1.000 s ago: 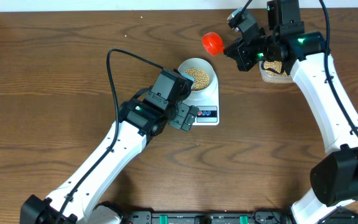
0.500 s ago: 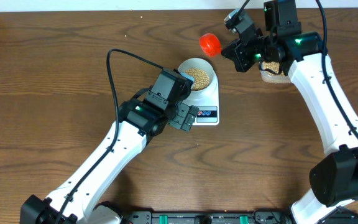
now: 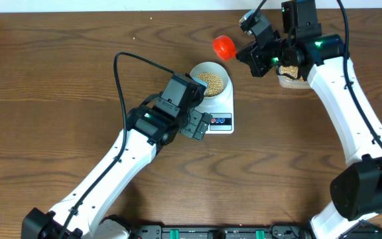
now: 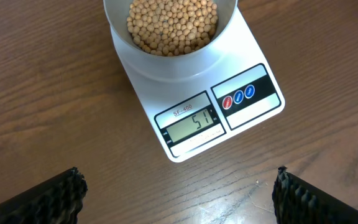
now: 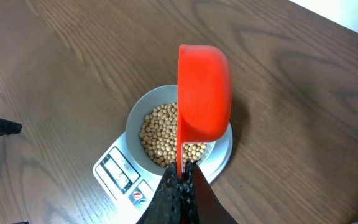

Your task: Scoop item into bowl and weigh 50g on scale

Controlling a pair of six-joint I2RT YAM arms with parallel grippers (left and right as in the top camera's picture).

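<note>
The white digital scale [image 4: 253, 115] is sitting on the wooden table [image 3: 58, 79] in its far half, a little right of the middle, with its display end pointing toward the near edge. The white bowl [image 4: 166, 65] is resting on the scale's platform, toward the end away from the display, and a heap of tan soybeans [image 4: 173, 25] is lying inside the bowl. The grey display is reading 51, with three round buttons beside it on a dark panel. The left gripper [image 4: 179, 186] is hovering just off the scale's near end, its fingers spread wide apart on either side of the view and gripping nothing. The right gripper [image 5: 180, 180] is clamping its fingers tight on the thin handle of a red scoop [image 5: 204, 93], with the cup turned on its side. From overhead the cup is showing off the bowl's far right rim, apart from the bowl and between it and the table's far edge. A clear tub [image 3: 292, 78] holding more beans is standing near the far edge, to the right of the scale, partly hidden under the right arm.
</note>
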